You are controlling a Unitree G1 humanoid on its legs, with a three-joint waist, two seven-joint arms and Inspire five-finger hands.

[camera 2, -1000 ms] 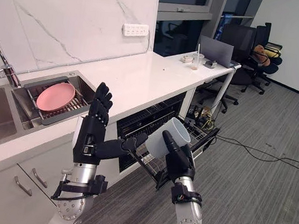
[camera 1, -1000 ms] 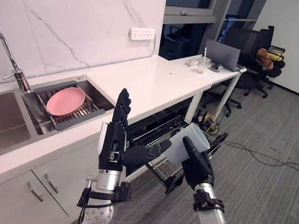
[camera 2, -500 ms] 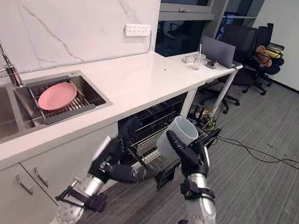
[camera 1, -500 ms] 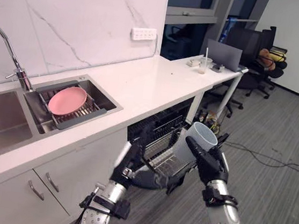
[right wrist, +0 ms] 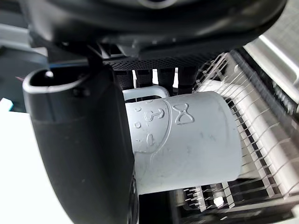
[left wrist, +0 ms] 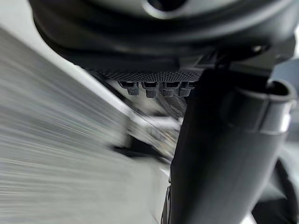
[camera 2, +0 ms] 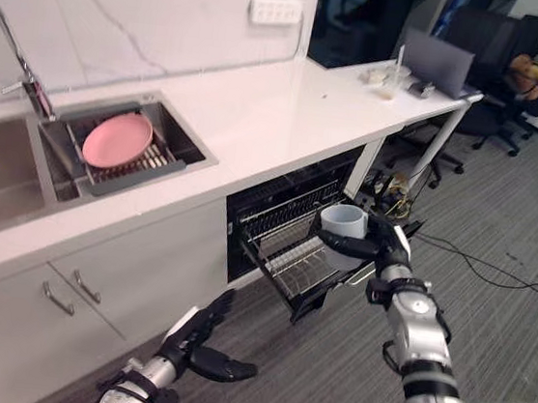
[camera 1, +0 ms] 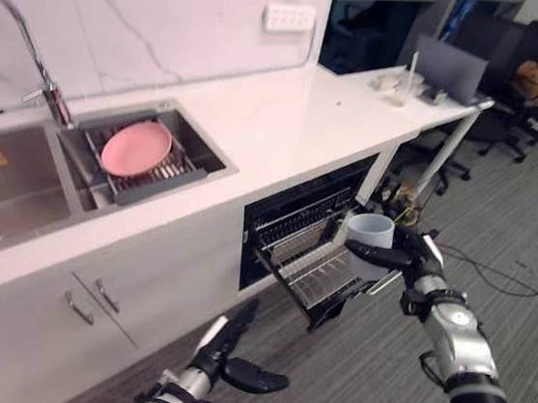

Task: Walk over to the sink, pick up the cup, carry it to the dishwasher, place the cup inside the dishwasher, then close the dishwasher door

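The pale grey cup is upright in my right hand, whose thumb and fingers are curled round its side. It hangs just above the outer end of the pulled-out wire rack of the open dishwasher under the counter. The right wrist view shows the cup against the thumb, with the rack's wire tines beyond it. My left hand hangs below counter height in front of the cabinets, fingers spread and holding nothing.
A pink plate lies on a drying rack in the sink, beside the tap. The white counter runs right to a laptop and a drink. Office chairs stand beyond, and cables lie on the grey carpet.
My left arm has dropped from raised in front of me to below counter height. My right hand has carried the cup out over the dishwasher rack. The camera has shifted too.
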